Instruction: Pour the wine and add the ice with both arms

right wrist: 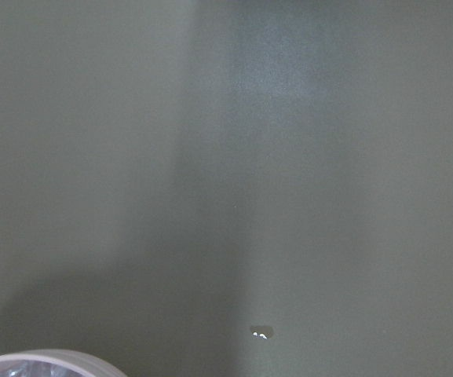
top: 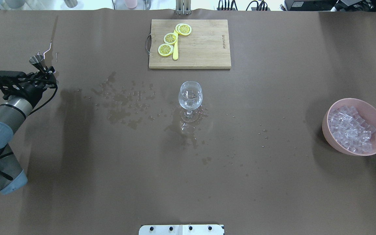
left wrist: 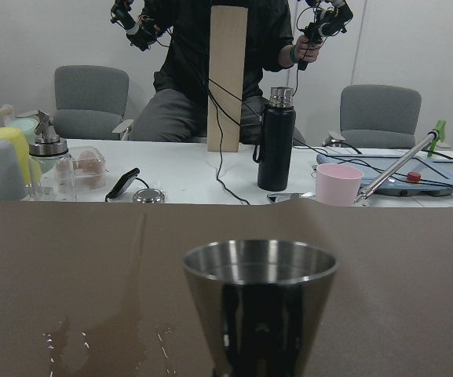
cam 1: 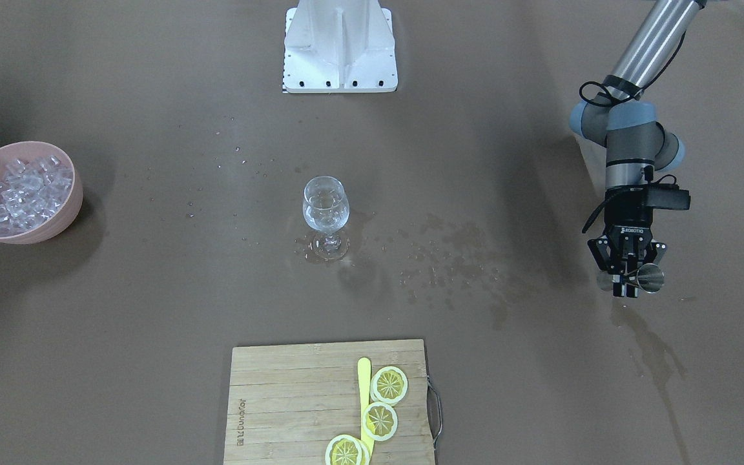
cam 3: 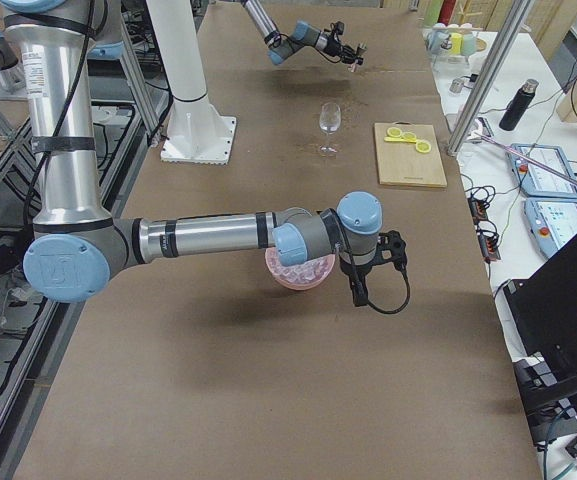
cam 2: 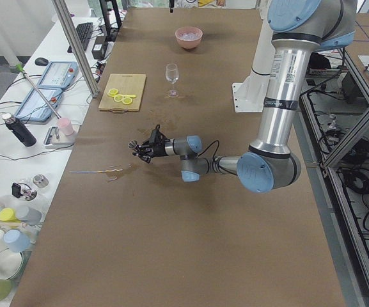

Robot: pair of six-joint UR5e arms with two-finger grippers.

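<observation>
Pinching a steel jigger (cam 1: 648,278), left claw (cam 1: 628,284) narrowed.

The right gripper (cam 3: 354,290) is small, its jaws unreadable. The bowl (right wrist: 30,360) is cut by the right wrist view's bottom edge, the jigger (left wrist: 259,306) by the left's. Any wine (cam 1: 325,219) in the glass (cam 1: 325,192) is perhaps too faint to see.

Reaches down from the upper right of the front-facing view with the left arm (cam 1: 653,45), wrist turned nearly sideways and left gripper (cam 1: 627,285) clamped on a steel jigger (cam 1: 650,278), while stretching the right arm (cam 3: 208,235) level across the right-side view's middle, right gripper (cam 3: 354,282) unreadable.
</observation>
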